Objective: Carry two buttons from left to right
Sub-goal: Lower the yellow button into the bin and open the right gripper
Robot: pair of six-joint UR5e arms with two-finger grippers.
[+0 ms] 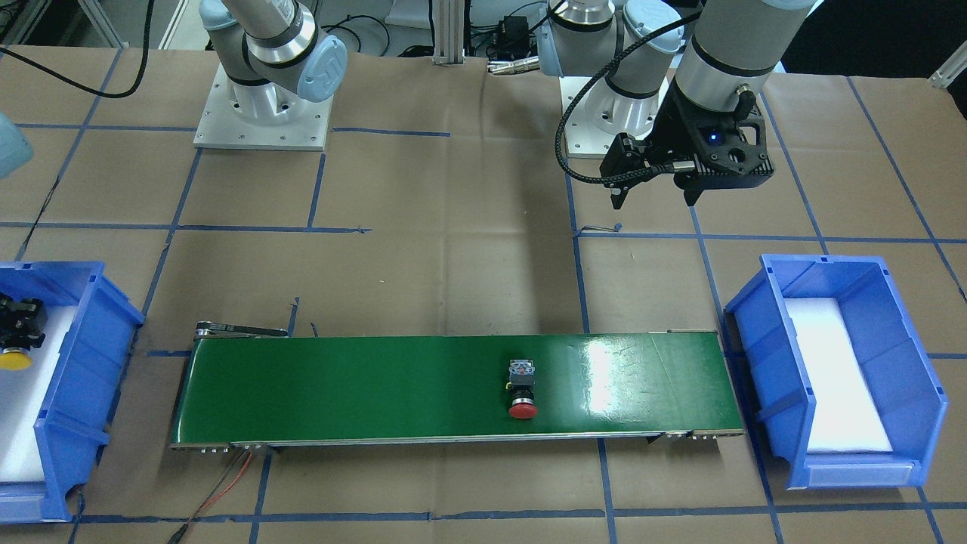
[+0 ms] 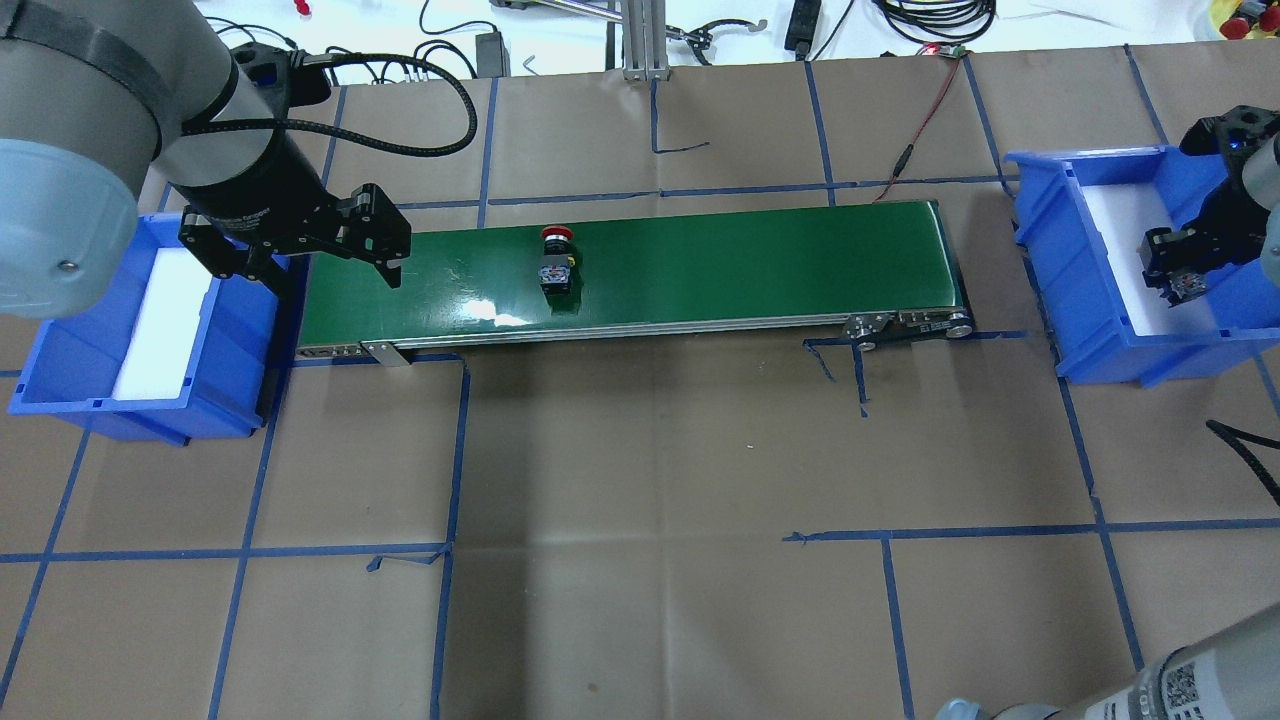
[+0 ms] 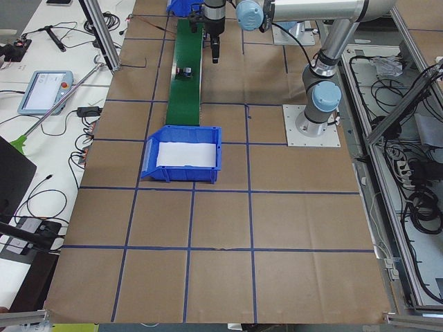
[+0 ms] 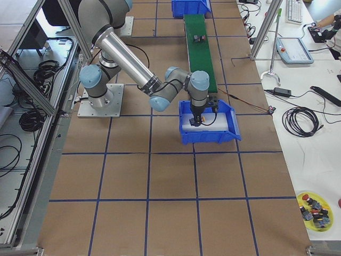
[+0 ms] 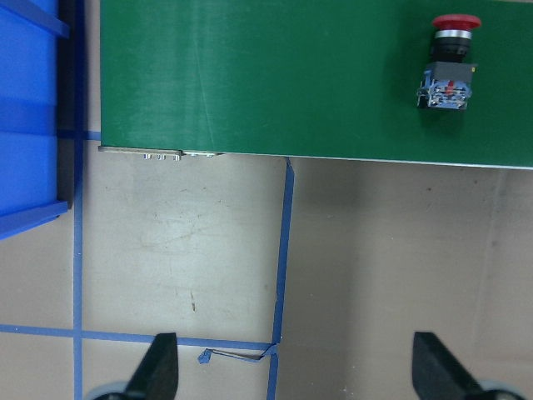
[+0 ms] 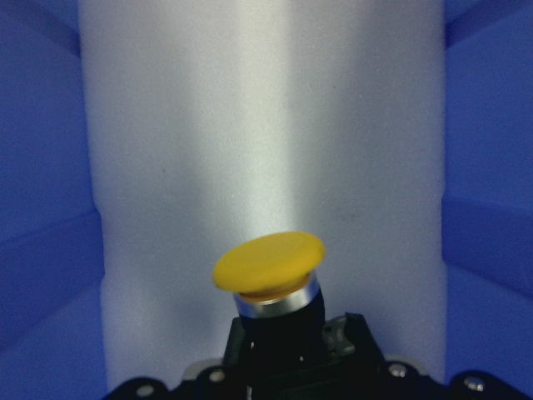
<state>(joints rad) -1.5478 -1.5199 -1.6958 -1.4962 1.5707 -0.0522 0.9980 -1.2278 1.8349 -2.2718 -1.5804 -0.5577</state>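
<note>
Brown paper table [image 2: 640, 450] with a blue tape grid, and a green conveyor belt [image 2: 750, 270] running across it between two blue bins. The left bin [image 2: 60, 390] only has its white foam pad showing. A thin red and black wire [image 2: 915, 130] trails off the belt's right end.

The red button [image 2: 556, 262] is lying on its side on the belt, a bit left of the middle, cap pointing away from the robot. Nothing is touching it.

The left gripper [image 2: 320, 270] hangs above the paper on the robot's side of the belt, near its left end. Its jaws are spread wide and hold nothing.

The right gripper [image 2: 1178, 272] is down inside the right bin [image 2: 1040, 200], clamped on the black body of the yellow button [image 6: 268, 262], cap sticking out over the foam. I can't tell if the button touches the pad.
</note>
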